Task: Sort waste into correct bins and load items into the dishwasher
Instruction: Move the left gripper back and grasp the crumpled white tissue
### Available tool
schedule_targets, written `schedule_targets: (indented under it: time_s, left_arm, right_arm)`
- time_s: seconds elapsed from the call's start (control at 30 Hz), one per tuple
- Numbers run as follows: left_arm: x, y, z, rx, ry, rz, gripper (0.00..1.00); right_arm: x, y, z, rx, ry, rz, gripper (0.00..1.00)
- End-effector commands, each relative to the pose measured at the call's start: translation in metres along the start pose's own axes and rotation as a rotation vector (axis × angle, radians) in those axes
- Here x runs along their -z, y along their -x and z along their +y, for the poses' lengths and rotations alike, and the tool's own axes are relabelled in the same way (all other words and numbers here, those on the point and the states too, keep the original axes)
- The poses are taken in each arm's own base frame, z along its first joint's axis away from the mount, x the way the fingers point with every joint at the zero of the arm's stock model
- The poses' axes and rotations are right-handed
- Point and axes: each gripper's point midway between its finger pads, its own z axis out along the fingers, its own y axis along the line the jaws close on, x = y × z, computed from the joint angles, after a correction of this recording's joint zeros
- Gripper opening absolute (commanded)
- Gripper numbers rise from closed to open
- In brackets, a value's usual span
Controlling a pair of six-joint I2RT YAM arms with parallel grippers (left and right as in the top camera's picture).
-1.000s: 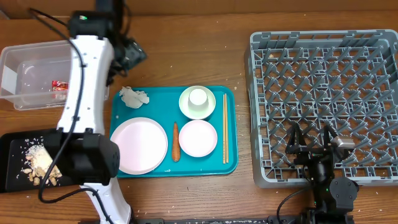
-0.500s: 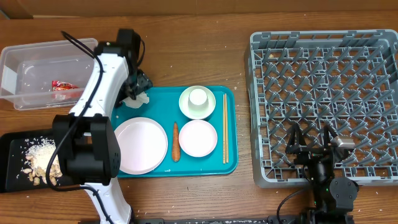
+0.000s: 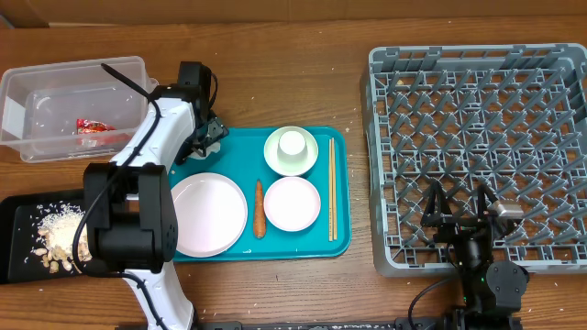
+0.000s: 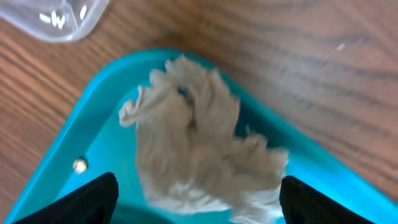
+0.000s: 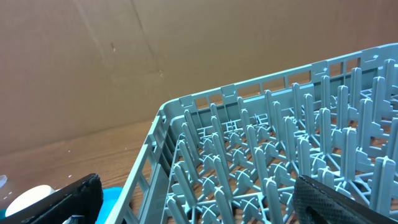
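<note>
In the left wrist view the crumpled white napkin (image 4: 199,143) lies in the far left corner of the teal tray (image 4: 81,186). My left gripper (image 4: 199,208) is open, one finger on each side of the napkin. From overhead this gripper (image 3: 204,137) covers the napkin. On the tray sit the plate (image 3: 206,215), the carrot (image 3: 260,209), the pinkish bowl (image 3: 292,203) and the cup (image 3: 292,144) inside the white bowl (image 3: 275,158). My right gripper (image 5: 205,205) is open and empty over the near edge of the grey dish rack (image 3: 477,137).
The clear tub (image 3: 37,82) at the far left holds the red wrapper (image 3: 89,126). The black tray (image 3: 18,215) at the near left holds food scraps (image 3: 60,234). Chopsticks (image 3: 332,188) lie along the teal tray's right side.
My left arm has come down over the napkin. The right arm has not moved.
</note>
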Motion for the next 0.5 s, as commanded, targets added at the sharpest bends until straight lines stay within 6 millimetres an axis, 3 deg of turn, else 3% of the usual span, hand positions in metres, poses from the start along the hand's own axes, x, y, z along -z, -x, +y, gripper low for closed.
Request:
schedule_targets:
  time_s: [0.0,0.17,0.47]
  left_arm:
    - [0.000,0.007,0.007,-0.007,0.018,-0.027,0.83]
    - [-0.001,0.005,0.008,-0.009,0.023,-0.020,0.64]
    - [-0.013,-0.012,0.018,-0.020,0.052,0.020,0.54]
  right_arm:
    - [0.000,-0.001,-0.002,0.007,-0.009,-0.009,1.00]
    - [0.000,-0.001,-0.002,0.008,-0.009,-0.009,1.00]
    - [0.000,-0.001,-0.002,0.007,-0.009,-0.009,1.00]
